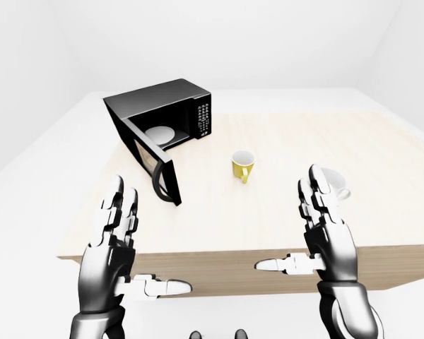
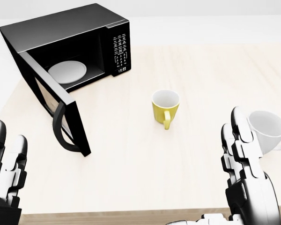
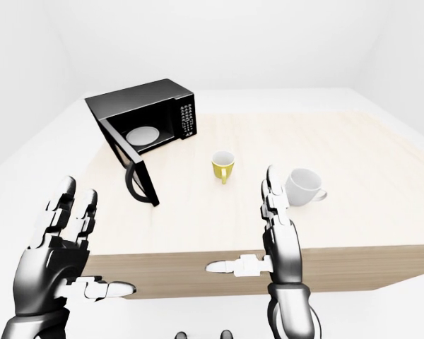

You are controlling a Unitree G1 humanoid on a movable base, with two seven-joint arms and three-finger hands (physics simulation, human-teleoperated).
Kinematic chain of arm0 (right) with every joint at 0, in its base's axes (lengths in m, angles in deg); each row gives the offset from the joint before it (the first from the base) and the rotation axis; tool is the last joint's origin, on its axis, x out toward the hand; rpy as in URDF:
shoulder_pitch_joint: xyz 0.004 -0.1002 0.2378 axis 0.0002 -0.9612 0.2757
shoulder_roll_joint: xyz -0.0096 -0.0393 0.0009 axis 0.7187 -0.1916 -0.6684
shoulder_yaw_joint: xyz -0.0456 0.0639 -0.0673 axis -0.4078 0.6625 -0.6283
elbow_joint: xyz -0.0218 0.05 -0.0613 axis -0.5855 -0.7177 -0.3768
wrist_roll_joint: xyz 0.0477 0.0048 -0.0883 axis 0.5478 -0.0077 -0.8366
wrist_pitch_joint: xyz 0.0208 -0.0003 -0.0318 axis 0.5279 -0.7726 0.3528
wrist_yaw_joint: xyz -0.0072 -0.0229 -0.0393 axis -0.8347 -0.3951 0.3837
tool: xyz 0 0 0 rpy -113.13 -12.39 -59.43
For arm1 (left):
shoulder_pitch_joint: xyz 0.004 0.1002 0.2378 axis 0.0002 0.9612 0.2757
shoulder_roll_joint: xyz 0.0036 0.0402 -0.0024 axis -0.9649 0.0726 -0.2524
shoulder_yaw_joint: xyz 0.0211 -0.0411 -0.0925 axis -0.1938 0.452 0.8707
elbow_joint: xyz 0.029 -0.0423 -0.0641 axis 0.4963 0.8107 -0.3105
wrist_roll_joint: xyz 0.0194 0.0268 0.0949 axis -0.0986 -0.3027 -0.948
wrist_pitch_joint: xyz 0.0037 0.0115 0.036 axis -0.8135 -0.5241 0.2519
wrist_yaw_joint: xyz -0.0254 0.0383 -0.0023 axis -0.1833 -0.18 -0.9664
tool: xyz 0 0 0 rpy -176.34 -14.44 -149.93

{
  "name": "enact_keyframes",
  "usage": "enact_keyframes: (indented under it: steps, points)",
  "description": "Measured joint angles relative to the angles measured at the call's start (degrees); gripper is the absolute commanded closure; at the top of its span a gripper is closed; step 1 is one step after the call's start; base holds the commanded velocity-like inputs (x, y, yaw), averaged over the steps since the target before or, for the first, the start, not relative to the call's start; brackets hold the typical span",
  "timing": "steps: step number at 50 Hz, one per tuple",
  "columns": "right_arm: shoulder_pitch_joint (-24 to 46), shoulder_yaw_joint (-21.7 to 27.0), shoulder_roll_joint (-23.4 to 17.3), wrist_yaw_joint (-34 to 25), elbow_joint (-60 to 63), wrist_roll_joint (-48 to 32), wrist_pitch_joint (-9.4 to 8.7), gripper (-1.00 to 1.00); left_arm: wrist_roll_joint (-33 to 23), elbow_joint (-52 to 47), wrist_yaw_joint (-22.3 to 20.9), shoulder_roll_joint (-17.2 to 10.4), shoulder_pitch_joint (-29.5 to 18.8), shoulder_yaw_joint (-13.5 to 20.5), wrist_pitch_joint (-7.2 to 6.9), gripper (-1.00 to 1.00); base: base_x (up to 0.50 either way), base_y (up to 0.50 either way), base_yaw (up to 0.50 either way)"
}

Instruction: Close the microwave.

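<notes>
Microwave (image 2: 79, 44) sits at the wooden table's (image 1: 283, 212) far left corner, door (image 2: 56, 110) swung wide open toward the robot. Left hand (image 1: 116, 251) raised below the door, palm inward, fingers spread, thumb out, holding nothing. Right hand (image 1: 325, 233) mirrors it, right of the door, near white cup (image 3: 304, 186). Yellow mug (image 2: 165, 107) right of microwave.

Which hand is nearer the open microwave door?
Left. The left hand is just below-left of the microwave door; the right hand is far right, near the white cup.
</notes>
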Motion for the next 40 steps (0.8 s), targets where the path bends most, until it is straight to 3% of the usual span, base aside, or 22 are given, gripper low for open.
enact_keyframes:
  steps: [40]
  points:
    - [0.56,-0.47,-0.17,0.34,-1.07,-0.49,0.00,-1.00,-0.33,0.29,-0.22,0.24,-0.50,0.38,-0.57,-1.00,0.00,0.50,0.00]
